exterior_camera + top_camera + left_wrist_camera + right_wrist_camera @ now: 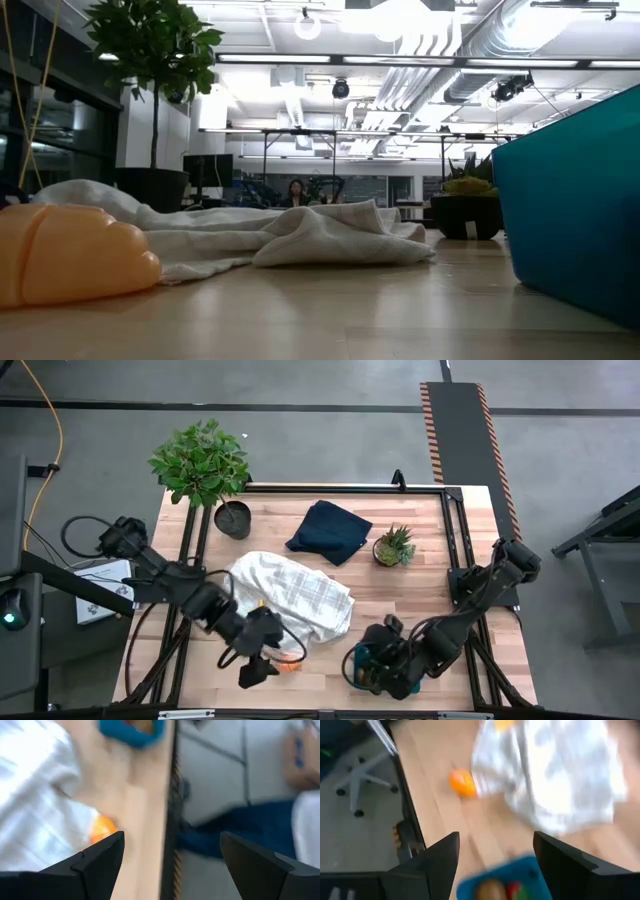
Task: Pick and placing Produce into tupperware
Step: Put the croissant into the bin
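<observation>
Produce: one small glossy orange plastic piece (pixel 290 665) is lying on the bare wood near the table's front edge, touching the hem of the crumpled white checked cloth (pixel 295 598). In the low view it is showing as a rounded, ridged, pale-orange shape (pixel 70 262) in front of the cloth folds (pixel 300 235). A yellow item (pixel 503 724) is peeking from the cloth; too blurred to identify.

Container: the shallow teal-blue plastic tupperware with rounded corners (pixel 485 879) is sitting at the front right of the table, well apart from the orange piece. Inside it, a brown round piece (pixel 490 890), a red piece (pixel 512 890) and a green piece (pixel 525 893) are showing in the right wrist view.

Grippers: the left gripper (pixel 252 672) is hovering just beside the orange piece, jaws spread wide, holding nothing. The right gripper (pixel 378 668) is hanging over the tupperware, jaws apart, nothing between them.

Surface and room: light wooden tabletop (pixel 400 595) in a black frame. A folded dark navy cloth (pixel 328 531), a small spiky green potted plant (pixel 394 546) and a large leafy potted plant (pixel 205 465) are standing along the back. Grey floor around the table; in the low view, a bright open room with ceiling lights and a person seated far off (pixel 296 193).
</observation>
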`<action>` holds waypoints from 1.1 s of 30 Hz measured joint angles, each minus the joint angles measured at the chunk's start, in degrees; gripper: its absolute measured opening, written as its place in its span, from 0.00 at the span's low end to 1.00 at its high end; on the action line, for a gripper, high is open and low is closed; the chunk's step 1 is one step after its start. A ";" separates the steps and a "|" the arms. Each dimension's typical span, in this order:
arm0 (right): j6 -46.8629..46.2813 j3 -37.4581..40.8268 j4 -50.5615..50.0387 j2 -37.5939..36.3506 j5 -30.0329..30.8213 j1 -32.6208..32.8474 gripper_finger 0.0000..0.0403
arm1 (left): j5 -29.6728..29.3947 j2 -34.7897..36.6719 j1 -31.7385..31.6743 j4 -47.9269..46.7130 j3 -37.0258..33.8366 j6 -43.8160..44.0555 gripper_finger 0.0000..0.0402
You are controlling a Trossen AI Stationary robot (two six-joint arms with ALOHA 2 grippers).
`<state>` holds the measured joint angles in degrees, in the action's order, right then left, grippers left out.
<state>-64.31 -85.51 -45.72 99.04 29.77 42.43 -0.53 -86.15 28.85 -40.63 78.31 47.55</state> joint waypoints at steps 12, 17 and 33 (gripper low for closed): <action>17.06 -12.26 -2.11 0.00 6.26 -5.64 0.61 | -43.44 -0.33 16.00 -18.15 -3.30 25.78 0.78; 18.78 -12.84 -2.38 0.02 6.20 -6.94 0.61 | -36.88 -0.37 16.65 -11.48 -11.14 29.83 0.78; 14.67 -12.84 -3.41 0.07 6.05 -6.29 0.61 | -34.61 -0.42 16.49 18.41 -30.13 18.10 0.78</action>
<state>-49.64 -98.35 -49.12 99.11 35.81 36.14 -35.14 -86.56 45.34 -22.21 48.18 65.65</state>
